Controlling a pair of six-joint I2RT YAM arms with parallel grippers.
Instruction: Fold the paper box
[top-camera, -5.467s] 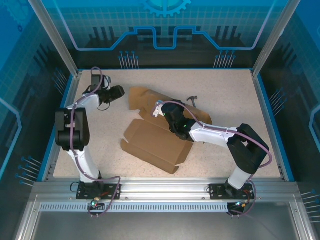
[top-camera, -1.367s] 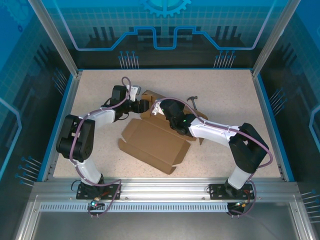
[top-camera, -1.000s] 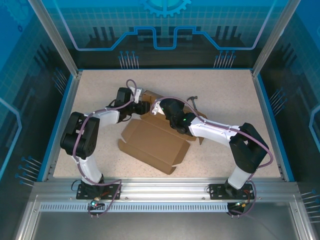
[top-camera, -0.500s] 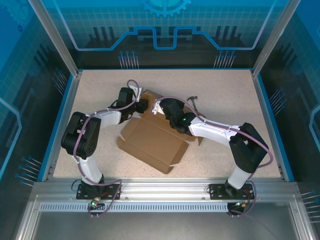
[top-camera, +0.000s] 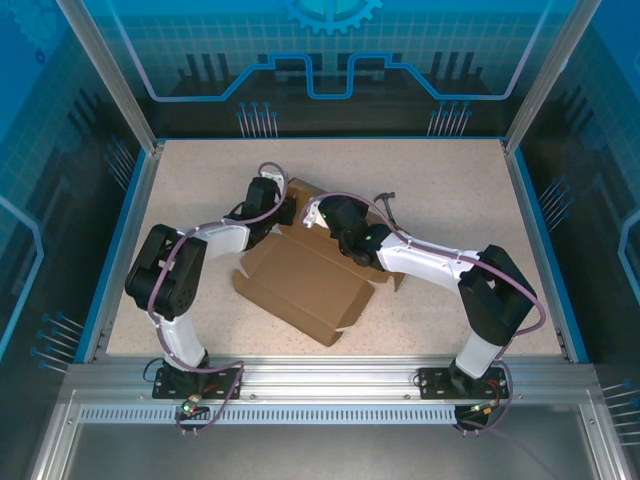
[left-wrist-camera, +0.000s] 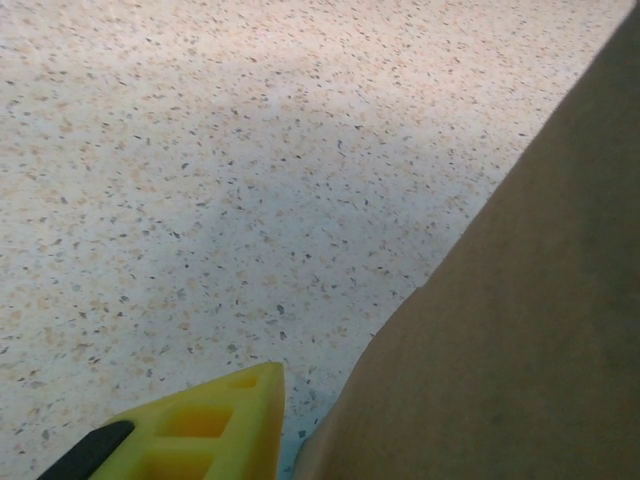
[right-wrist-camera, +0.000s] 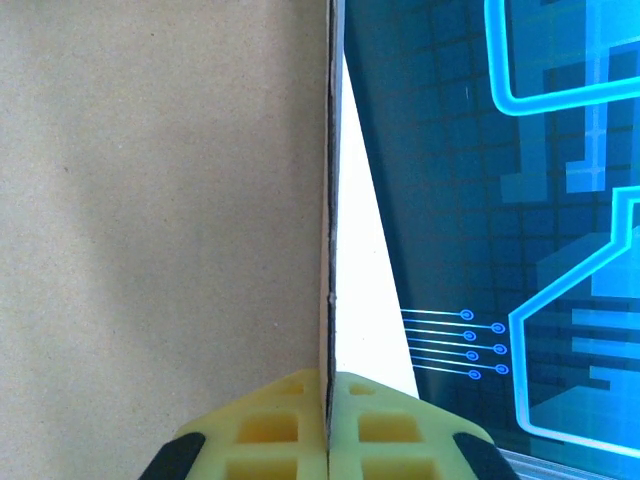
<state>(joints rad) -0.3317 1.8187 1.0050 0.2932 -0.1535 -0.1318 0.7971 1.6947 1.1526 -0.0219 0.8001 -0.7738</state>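
Cardboard box (top-camera: 300, 285) lies partly folded near the middle of the table (top-camera: 460, 170), its large panel flat. Right gripper (right-wrist-camera: 328, 400): fingers pressed together, pinching the edge of a raised flap. Left gripper (top-camera: 284, 211) is at the far-left flap, one yellow finger (left-wrist-camera: 215, 430) just beside the cardboard; cannot tell whether it grips. Hammer (top-camera: 386, 199) lies behind the box.

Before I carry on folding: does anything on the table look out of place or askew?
A small dark hammer lies on the table just beyond the paper box, off its far right side; it has no part in folding. The box itself sits skewed to the table edges.
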